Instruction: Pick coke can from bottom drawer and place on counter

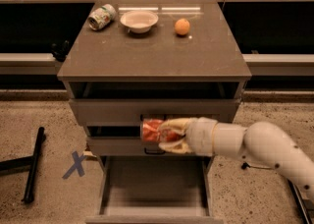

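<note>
My gripper [164,134] is shut on the red coke can [153,130], holding it sideways in front of the middle drawer, above the open bottom drawer [154,184]. The white arm reaches in from the right. The bottom drawer is pulled out and its flat floor shows nothing on it. The counter [157,53] lies well above the can.
On the counter's far edge lie a green-and-white can [101,16] on its side, a white bowl [139,20] and an orange [182,26]. A black bar [33,164] and a blue X mark [76,164] are on the floor at left.
</note>
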Robot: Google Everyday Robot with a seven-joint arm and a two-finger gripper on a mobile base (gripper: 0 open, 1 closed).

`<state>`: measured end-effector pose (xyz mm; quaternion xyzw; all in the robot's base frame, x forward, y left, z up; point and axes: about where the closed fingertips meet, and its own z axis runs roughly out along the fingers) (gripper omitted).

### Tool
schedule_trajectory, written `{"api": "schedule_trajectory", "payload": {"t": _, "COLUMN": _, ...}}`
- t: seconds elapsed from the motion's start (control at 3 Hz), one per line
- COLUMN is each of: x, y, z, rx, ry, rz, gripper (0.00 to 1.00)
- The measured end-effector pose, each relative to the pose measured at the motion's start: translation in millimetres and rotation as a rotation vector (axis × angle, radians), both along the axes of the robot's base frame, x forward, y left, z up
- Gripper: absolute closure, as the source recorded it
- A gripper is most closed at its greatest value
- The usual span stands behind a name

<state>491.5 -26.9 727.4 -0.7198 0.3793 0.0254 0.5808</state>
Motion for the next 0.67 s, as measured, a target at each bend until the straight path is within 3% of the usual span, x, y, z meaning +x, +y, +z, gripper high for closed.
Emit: {"api": "schedule_trajectory", "payload": {"t": 0.67, "x": 32, "y": -47, "z": 112, "rx": 0.04, "ry": -0.225, "rz": -0.054, "gripper": 1.0}}
